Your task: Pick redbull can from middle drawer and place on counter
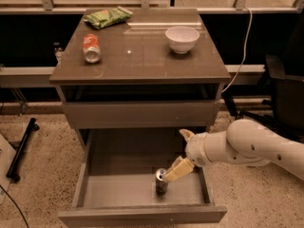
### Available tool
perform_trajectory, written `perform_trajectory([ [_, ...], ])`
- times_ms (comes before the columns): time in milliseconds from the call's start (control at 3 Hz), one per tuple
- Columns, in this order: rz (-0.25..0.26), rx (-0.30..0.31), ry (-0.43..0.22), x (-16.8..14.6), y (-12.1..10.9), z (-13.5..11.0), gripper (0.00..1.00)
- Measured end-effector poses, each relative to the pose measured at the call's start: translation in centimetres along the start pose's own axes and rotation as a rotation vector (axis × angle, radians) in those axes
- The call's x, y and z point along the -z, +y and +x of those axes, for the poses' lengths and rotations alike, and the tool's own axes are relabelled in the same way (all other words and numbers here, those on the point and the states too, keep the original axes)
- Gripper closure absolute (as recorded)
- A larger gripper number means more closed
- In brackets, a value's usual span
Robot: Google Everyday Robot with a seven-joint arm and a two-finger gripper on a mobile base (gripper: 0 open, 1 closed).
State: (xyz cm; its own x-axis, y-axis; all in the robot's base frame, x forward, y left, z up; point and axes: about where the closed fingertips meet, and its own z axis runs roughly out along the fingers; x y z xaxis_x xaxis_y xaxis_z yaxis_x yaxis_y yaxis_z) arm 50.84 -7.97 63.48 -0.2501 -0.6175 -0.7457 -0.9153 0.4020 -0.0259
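redbull can, a slim silver and blue metal can with a silver top, stands upright on the floor of the middle drawer, a wide, deep grey-brown box drawer with a plain handleless front, which is pulled fully out. the can sits towards the drawer's front wall, just below and to the left of the gripper.

gripper, a two-finger parallel-jaw unit with tan fingers on a rounded white arm, hangs over the right half of the open drawer. the arm enters from the right. the fingers are spread wide apart and nothing is pinched between them. the upper finger points up and away from the can. the lower finger slants down and left until its tip meets the can's rim. actual contact cannot be confirmed.

directly above the gripper is the upper drawer front, a shallower grey-brown panel, pushed in. above that lies the counter, a glossy brown-grey square slab. on the counter, well apart from the gripper:
- a white ceramic bowl, straight above the tool;
- a red soda can on its side, up and to the left;
- a crumpled green snack bag, at the far left corner.
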Motion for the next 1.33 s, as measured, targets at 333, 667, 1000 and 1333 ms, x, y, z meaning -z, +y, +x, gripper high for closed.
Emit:
perform_trajectory([
  [333, -0.001, -0.003, -0.001, -0.2, 0.0, 0.1, 0.0],
  [667, 0.003, -0.04, 0.019, -2.3, 0.1, 1.3, 0.0],
  [1000, -0.011, -0.074, 0.011, -4.6, 0.4, 2.8, 0.0],
  [1333, -0.009, -0.096, 0.001, -7.3, 0.3, 4.6, 0.0],
])
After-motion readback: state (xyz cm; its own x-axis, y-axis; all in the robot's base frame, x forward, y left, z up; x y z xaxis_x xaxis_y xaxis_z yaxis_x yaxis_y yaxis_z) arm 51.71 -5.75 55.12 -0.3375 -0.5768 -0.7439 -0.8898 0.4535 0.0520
